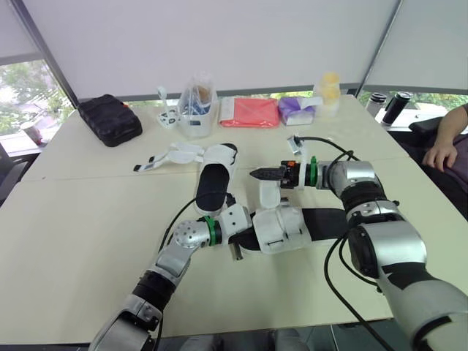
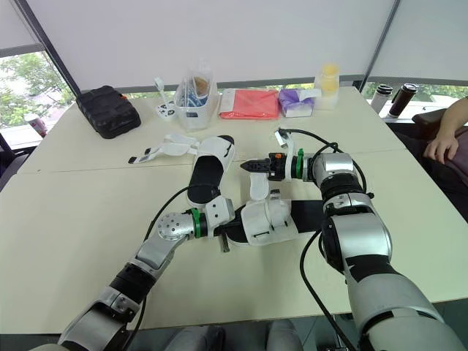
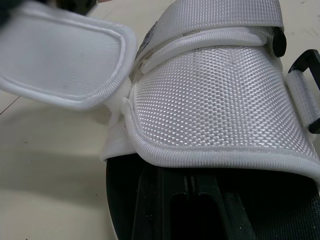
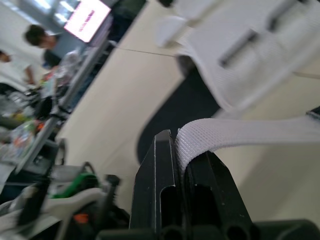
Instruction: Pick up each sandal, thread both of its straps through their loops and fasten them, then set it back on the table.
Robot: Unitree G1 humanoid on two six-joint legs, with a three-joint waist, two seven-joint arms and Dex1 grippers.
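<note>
The near sandal (image 1: 281,230) has one white strap (image 1: 265,194) pinched flat between the black fingers (image 4: 162,170) of the right gripper (image 1: 254,174), which is clenched near the strap's free end. The webbing comes out of the closed jaws and runs on to its dark-tipped free end, away from the shoe. That gripper hangs just above the table (image 1: 73,234), pointing toward the robot's left, with the strap rising to it from the shoe below. The left gripper (image 1: 240,241) sits at the open end of the same shoe, against its black footbed beneath the woven white upper; it is clamped shut. The near sandal rests in the middle of the table, between the two arms, its black sole stretching toward the robot's right.

Just beyond it lies the far sandal (image 1: 216,179), black footbed up, with its white straps (image 1: 175,155) unfastened and spread out to the robot's left. Along the far edge of the table stand a black pouch (image 1: 110,118), a clear plastic container (image 1: 196,102), a red packet (image 1: 250,112), a purple pack (image 1: 296,110) and a yellow-topped bottle (image 1: 329,91). Two dark flasks (image 1: 395,106) stand further right, near a person's hand (image 1: 441,155).
</note>
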